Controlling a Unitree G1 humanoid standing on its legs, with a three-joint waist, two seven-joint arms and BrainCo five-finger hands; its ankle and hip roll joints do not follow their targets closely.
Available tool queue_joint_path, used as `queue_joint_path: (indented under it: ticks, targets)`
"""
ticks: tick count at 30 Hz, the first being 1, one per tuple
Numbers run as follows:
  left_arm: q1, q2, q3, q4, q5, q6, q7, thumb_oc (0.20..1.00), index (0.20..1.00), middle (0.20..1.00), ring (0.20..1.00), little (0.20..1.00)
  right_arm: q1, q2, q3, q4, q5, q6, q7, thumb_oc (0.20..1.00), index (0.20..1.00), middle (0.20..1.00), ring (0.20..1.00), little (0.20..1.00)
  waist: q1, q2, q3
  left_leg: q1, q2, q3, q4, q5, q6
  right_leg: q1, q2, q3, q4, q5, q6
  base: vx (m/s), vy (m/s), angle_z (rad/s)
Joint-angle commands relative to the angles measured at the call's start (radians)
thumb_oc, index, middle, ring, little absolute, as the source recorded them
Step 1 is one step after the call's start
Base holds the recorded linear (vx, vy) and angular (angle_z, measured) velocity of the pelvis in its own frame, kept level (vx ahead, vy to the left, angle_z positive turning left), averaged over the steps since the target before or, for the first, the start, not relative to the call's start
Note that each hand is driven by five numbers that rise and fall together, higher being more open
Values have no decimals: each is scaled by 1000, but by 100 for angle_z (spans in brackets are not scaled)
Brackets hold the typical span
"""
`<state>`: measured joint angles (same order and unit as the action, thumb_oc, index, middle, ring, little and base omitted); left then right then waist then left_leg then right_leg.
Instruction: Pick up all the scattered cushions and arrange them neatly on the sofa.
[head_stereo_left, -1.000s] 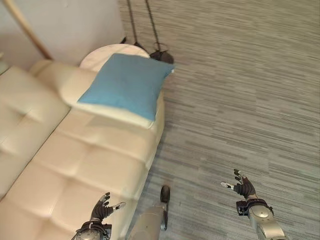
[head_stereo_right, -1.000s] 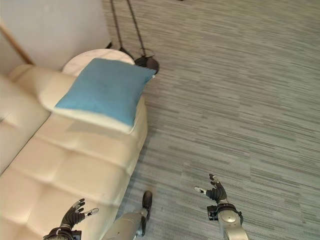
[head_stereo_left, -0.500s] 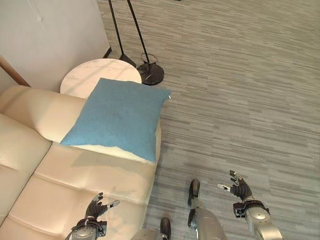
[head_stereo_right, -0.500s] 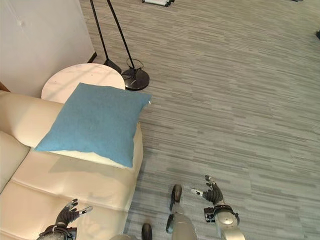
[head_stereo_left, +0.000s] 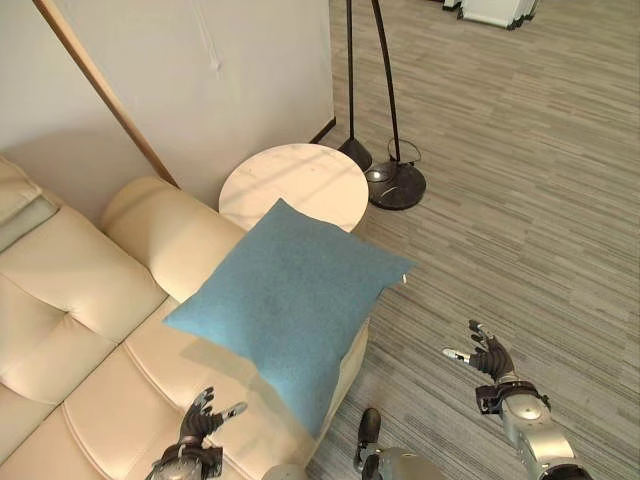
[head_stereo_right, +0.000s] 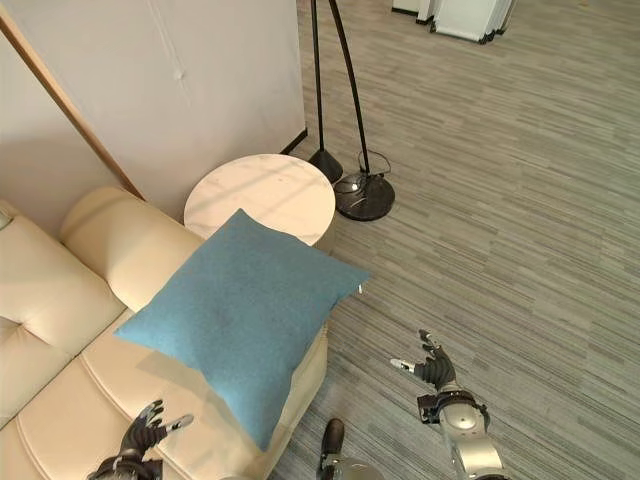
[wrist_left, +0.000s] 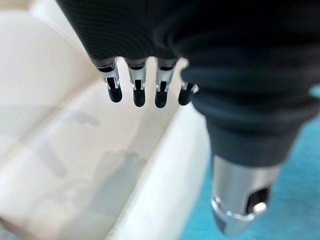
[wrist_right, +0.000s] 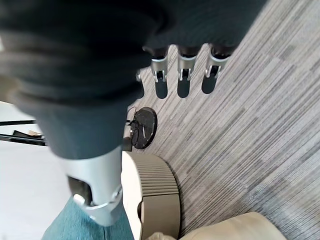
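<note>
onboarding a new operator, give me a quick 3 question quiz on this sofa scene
1. True or false: the blue cushion lies flat on the carpet.
2. Which hand is over the sofa seat: A) left hand B) right hand C) both?
3. Fill in: beside the sofa's armrest stands a round white ____.

Key:
1. False; it rests on the sofa, leaning on the armrest and overhanging the seat's end.
2. A; the right hand is over the carpet. Both hands have spread fingers and hold nothing.
3. Side table, with a floor lamp base just past it.
</note>
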<state>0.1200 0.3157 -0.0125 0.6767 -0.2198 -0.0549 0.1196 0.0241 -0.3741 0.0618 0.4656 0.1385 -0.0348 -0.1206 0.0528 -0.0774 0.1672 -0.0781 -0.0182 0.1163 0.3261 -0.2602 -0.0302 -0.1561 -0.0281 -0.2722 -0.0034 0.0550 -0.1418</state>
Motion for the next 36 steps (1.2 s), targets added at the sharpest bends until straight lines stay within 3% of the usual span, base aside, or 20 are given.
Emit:
queue_joint_path:
  ticks: [1, 5, 8, 10, 11, 12, 13, 15, 16, 17, 18, 20, 21, 22, 24, 26, 27, 31, 34, 36]
  targets:
    - [42, 34, 40, -10, -27, -26, 25, 1000, 1000, 1000, 1000, 1000, 29, -27, -35, -28, 16, -38, -18, 1000, 1000, 1000, 1000, 1000, -2, 47, -16, -58, 92, 83, -116, 176, -21, 42, -101, -100, 127, -112, 236, 174, -76, 55]
    - [56, 30, 51, -15, -21, -23, 19, 1000, 1000, 1000, 1000, 1000, 47, -22, -61, -40, -2, -36, -27, 1000, 1000, 1000, 1000, 1000, -5, 57, -44, 7, 97, 151, -185, 146, -19, 95, -98, -159, 120, -133, 247, 164, 24, 73]
    - [71, 22, 57, -18, -24, -18, 18, 1000, 1000, 1000, 1000, 1000, 43, -19, -66, -46, -20, -27, -26, 1000, 1000, 1000, 1000, 1000, 5, 52, -49, 32, 68, 99, -205, 131, -4, 108, -110, -147, 150, -134, 253, 143, 119, 26]
    - [93, 24, 55, -38, -35, -10, 12, 1000, 1000, 1000, 1000, 1000, 33, -24, -63, -69, -48, -11, -18, 1000, 1000, 1000, 1000, 1000, 15, 57, -33, 58, 32, 44, -227, 128, 52, 46, -155, -114, 336, -93, 266, 68, 183, 5]
    - [93, 25, 55, -38, -35, -10, 12, 1000, 1000, 1000, 1000, 1000, 33, -24, -63, -69, -48, -11, -18, 1000, 1000, 1000, 1000, 1000, 15, 57, -33, 57, 32, 44, -227, 128, 52, 45, -155, -114, 336, -93, 266, 28, 39, -5]
    - [91, 31, 50, -48, -29, -10, 12, 1000, 1000, 1000, 1000, 1000, 29, -22, -67, -78, -67, -11, -27, 1000, 1000, 1000, 1000, 1000, 3, 57, -21, 64, 28, 8, -219, 118, 61, -7, -137, -12, 372, -82, 280, 174, -143, 30]
    - [89, 33, 46, -72, -28, -18, 13, 1000, 1000, 1000, 1000, 1000, 21, -43, -69, -85, -89, -8, -38, 1000, 1000, 1000, 1000, 1000, -7, 59, -24, 81, 32, -26, -242, 115, 47, -42, -110, 78, 304, -99, 272, 244, -213, 58]
    - [81, 34, 41, -79, -35, -26, 23, 1000, 1000, 1000, 1000, 1000, 10, -64, -78, -101, -107, -3, -55, 1000, 1000, 1000, 1000, 1000, -20, 61, -21, 101, 42, -69, -257, 110, 30, -87, -112, 151, 219, -63, 285, 221, -216, 57]
    - [81, 34, 42, -79, -35, -26, 23, 1000, 1000, 1000, 1000, 1000, 10, -64, -78, -101, -107, -3, -55, 1000, 1000, 1000, 1000, 1000, -21, 60, -23, 98, 41, -70, -258, 113, 30, -88, -113, 150, 215, -60, 285, 193, -197, 33]
    - [75, 38, 35, -87, -32, -29, 27, 1000, 1000, 1000, 1000, 1000, 15, -72, -86, -118, -112, 3, -60, 1000, 1000, 1000, 1000, 1000, -36, 62, -19, 112, 48, -102, -265, 109, 20, -114, -106, 200, 178, -44, 295, 318, -347, 45]
    - [56, 57, 19, -95, -11, -31, 53, 1000, 1000, 1000, 1000, 1000, 23, -105, -96, -146, -121, -2, -73, 1000, 1000, 1000, 1000, 1000, -64, 64, -7, 149, 78, -166, -283, 95, -6, -162, -85, 308, 155, -29, 320, 317, -348, 87]
    - [50, 63, 15, -108, -14, -40, 44, 1000, 1000, 1000, 1000, 1000, 24, -112, -104, -170, -112, 3, -60, 1000, 1000, 1000, 1000, 1000, -67, 50, -11, 150, 82, -189, -292, 101, -19, -151, -81, 321, 145, -29, 321, 206, -309, 118]
    - [56, 69, 15, -126, -12, -41, 41, 1000, 1000, 1000, 1000, 1000, 19, -116, -103, -183, -108, 7, -48, 1000, 1000, 1000, 1000, 1000, -59, 37, -14, 148, 94, -196, -290, 107, -33, -139, -100, 286, 135, -17, 321, 182, -567, 116]
    - [39, 66, -2, -125, -20, -41, 43, 1000, 1000, 1000, 1000, 1000, 5, -134, -98, -197, -105, 3, -46, 1000, 1000, 1000, 1000, 1000, -58, 33, -16, 126, 142, -203, -305, 155, -56, -118, -88, 252, 134, -24, 313, 126, -556, 85]
    - [7, 56, -24, -126, -42, -50, 36, 1000, 1000, 1000, 1000, 1000, -16, -175, -92, -198, -104, -4, -46, 1000, 1000, 1000, 1000, 1000, -62, 33, -24, 78, 177, -160, -313, 216, -74, -103, -97, 190, 118, -33, 310, 70, -384, 105]
    - [6, 56, -24, -126, -42, -50, 36, 1000, 1000, 1000, 1000, 1000, -16, -175, -91, -197, -104, -4, -46, 1000, 1000, 1000, 1000, 1000, -65, 32, -26, 73, 175, -162, -314, 220, -74, -106, -99, 188, 115, -30, 310, 25, -126, 128]
    - [-8, 49, -42, -133, -49, -51, 24, 1000, 1000, 1000, 1000, 1000, -25, -204, -74, -190, -102, -1, -37, 1000, 1000, 1000, 1000, 1000, -74, 37, -28, 44, 194, -69, -328, 266, -82, -83, -111, 141, 103, -39, 298, 43, -207, 78]
    - [-32, 43, -74, -123, -47, -51, 2, 1000, 1000, 1000, 1000, 1000, -107, -222, 12, -86, -64, 12, -6, 1000, 1000, 1000, 1000, 1000, -55, 38, -42, 42, 134, -33, -313, 214, -54, -20, -81, 83, 34, -38, 272, 80, -232, 47]
    - [-50, 43, -86, -121, -54, -47, -4, 1000, 1000, 1000, 1000, 1000, -126, -211, 40, -24, -44, 19, 2, 1000, 1000, 1000, 1000, 1000, -52, 32, -44, 28, 137, 40, -310, 228, -56, -12, -81, 53, 15, -38, 268, 41, -116, 28]
    - [-75, 46, -104, -116, -49, -47, -3, 1000, 1000, 1000, 1000, 1000, -168, -189, 86, 36, -23, 21, 4, 1000, 1000, 1000, 1000, 1000, -39, 30, -36, 18, 133, 43, -309, 230, -56, 4, -65, 38, 1, -42, 262, 57, -115, 55]
